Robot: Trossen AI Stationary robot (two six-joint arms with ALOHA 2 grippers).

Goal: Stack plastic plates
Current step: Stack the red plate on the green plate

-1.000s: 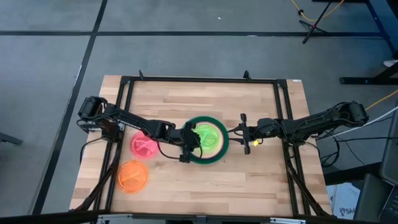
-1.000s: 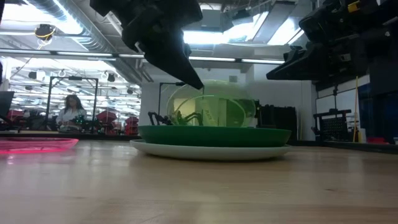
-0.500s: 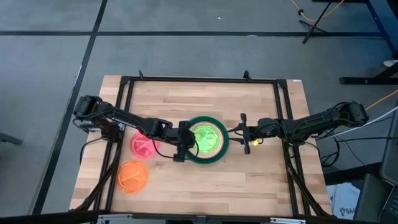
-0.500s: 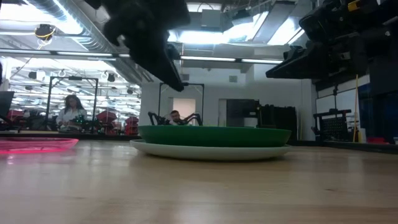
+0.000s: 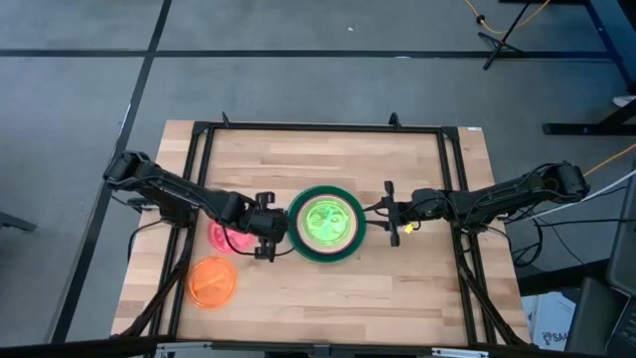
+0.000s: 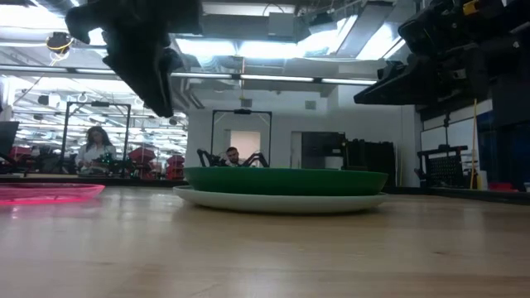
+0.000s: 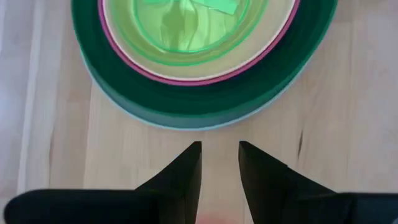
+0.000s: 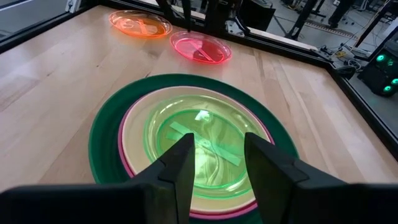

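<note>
A stack of plates stands at the table's middle. The light blue plate (image 6: 281,201) is at the bottom, then dark green (image 5: 326,191), magenta (image 7: 205,81) and peach (image 7: 239,61), with a translucent lime green plate (image 5: 326,223) lying flat on top. My left gripper (image 5: 272,227) is open and empty. It hovers just left of the stack, fingers pointing at it (image 7: 219,147). My right gripper (image 5: 391,213) is open and empty, hovering just right of the stack (image 8: 217,140). The pink-red plate (image 5: 225,237) and the orange plate (image 5: 213,281) lie flat at the left.
A black frame (image 5: 318,127) runs around the tabletop. My left arm crosses above the pink-red plate's right part. Bare wood lies near and far of the stack. People and equipment show in the room beyond the table's far edge (image 6: 95,149).
One second ago my left gripper held the lime green plate tilted up over the stack. It has let go, and the plate now lies flat on top. My left gripper has drawn back toward the table's left edge, clear of the stack.
</note>
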